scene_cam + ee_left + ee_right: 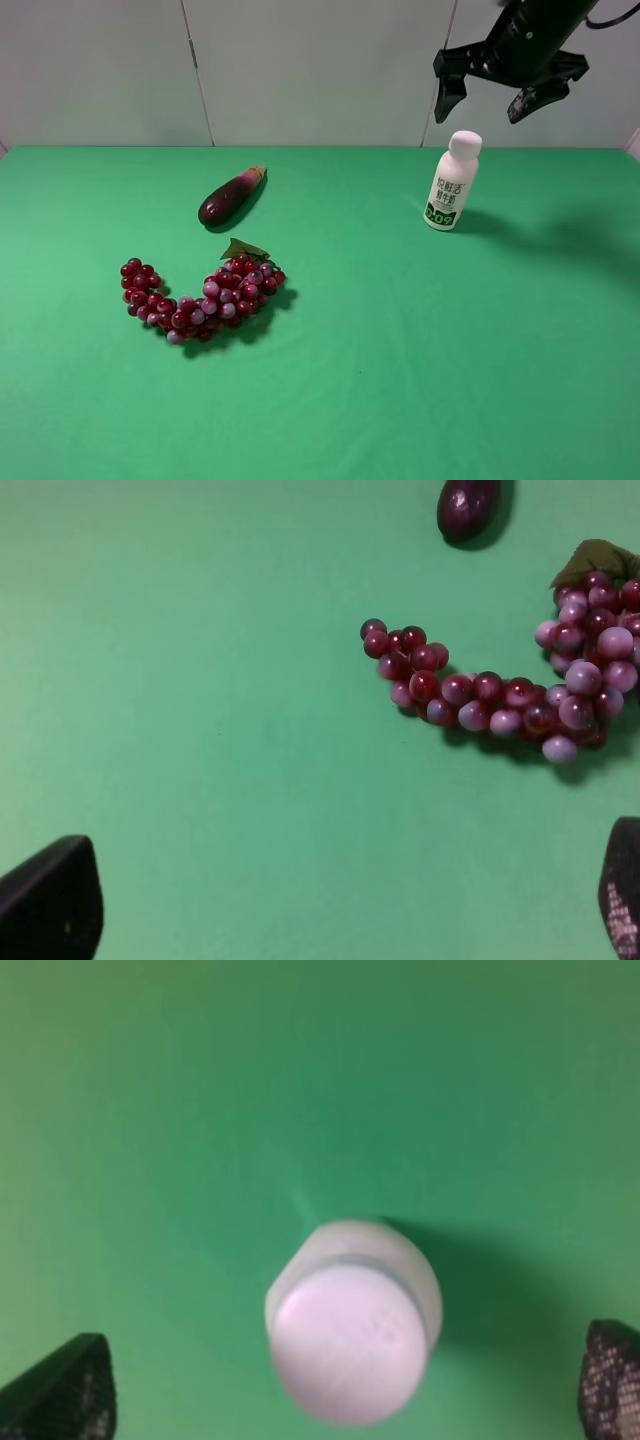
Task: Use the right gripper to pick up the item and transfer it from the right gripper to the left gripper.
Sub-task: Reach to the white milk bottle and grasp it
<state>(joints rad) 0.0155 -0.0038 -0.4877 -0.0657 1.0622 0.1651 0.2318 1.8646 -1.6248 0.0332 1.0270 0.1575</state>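
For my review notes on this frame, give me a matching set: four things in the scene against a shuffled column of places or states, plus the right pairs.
Things:
1. white drink bottle
2. eggplant
3. red grape bunch
4. right gripper

Places or states:
A. open, in the air above the bottle
B. lying on its side, left of the bottle
C. standing upright on the green cloth
D. curved cluster, nearest the camera

Pairs: 1-C, 2-B, 3-D, 4-A
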